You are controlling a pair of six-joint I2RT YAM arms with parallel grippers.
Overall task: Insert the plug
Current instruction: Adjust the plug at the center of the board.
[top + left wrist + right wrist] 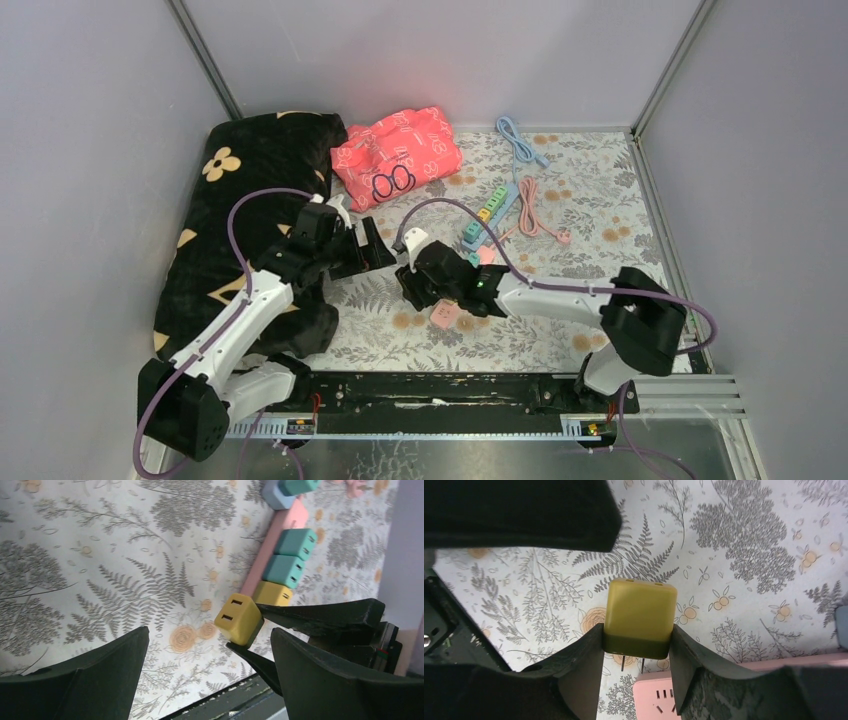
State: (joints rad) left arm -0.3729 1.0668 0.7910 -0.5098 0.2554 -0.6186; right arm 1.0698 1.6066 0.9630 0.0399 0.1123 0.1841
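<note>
your right arm's jaws are pinching the yellow plug [640, 611] by its lower sides, close to the prong end. it hangs above the floral desk [744, 555], just beside the near edge of the pink power strip [659, 695], and is not seated in any socket. your left arm's jaws are spread wide and hold nothing, hovering near the plug.

the main risk, as i judge it, is alignment. the two thin prongs [623, 663] show just above the strip's edge rather than squarely over a socket. if you press down from here they could land on the pink casing, skid or bend. the grip is also low and narrow, so a sideways load may pivot the plug between the jaws and tip it.

second, nothing appears to pin the strip to the desk. an off-axis push could slide or tilt it instead of driving the prongs in. consider steadying it with the left jaws first.

third, a seated yellow plug [272, 594] and teal plugs [285, 570] crowd the strip close by. the right fingers [320, 617] could knock them. the views show that the nearest socket is free.
</note>
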